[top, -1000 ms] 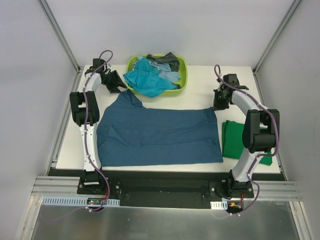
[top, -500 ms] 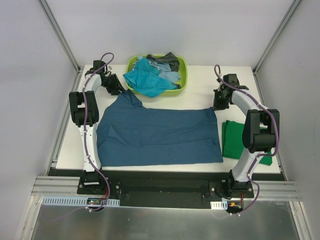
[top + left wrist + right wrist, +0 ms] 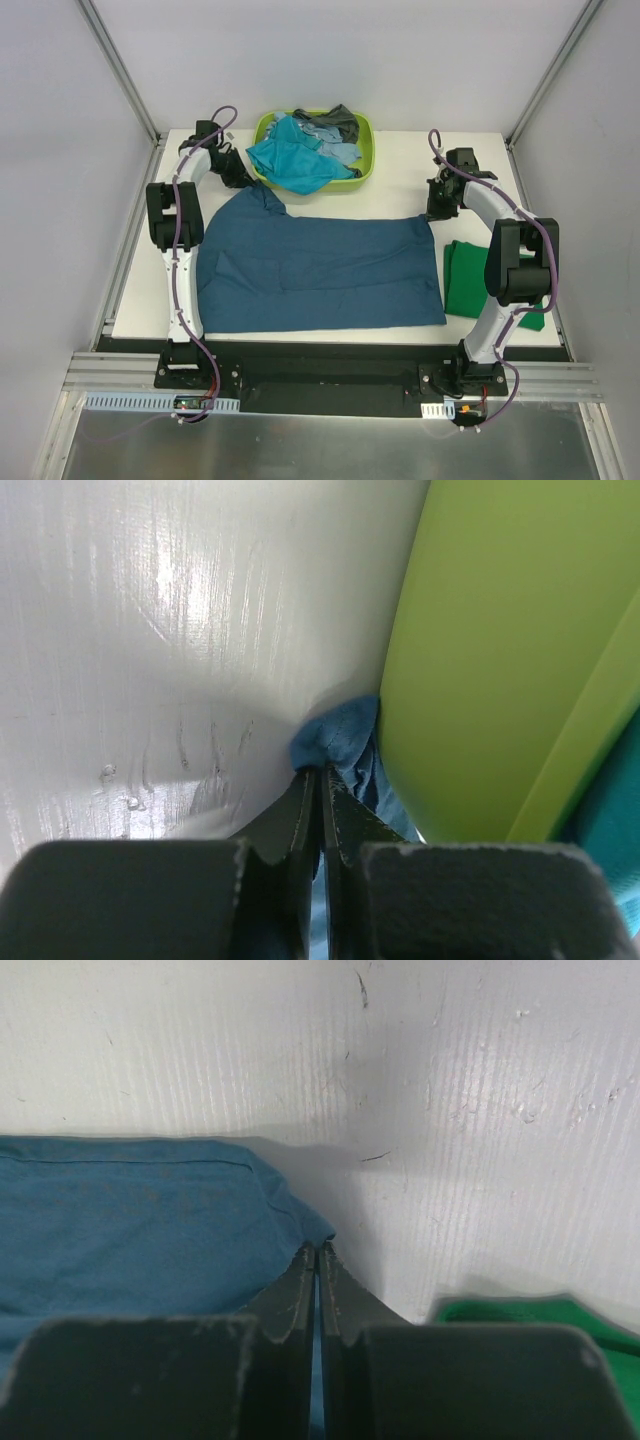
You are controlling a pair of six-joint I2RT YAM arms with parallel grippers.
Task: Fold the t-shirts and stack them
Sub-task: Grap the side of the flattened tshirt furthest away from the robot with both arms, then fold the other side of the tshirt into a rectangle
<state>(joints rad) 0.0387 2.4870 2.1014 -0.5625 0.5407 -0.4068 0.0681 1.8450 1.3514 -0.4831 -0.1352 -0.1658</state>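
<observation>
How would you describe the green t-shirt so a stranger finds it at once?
On the white table, look at the near right corner. The green t-shirt lies flat there, partly hidden by the right arm, beside the dark blue t-shirt. It is deep green cloth, unlike the lime plastic basket at the far edge.

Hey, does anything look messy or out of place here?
The teal shirt spills over the near rim of the basket. The dark blue shirt lies askew, its far left corner drawn to a point against the basket, pinched by the left end effector.
</observation>
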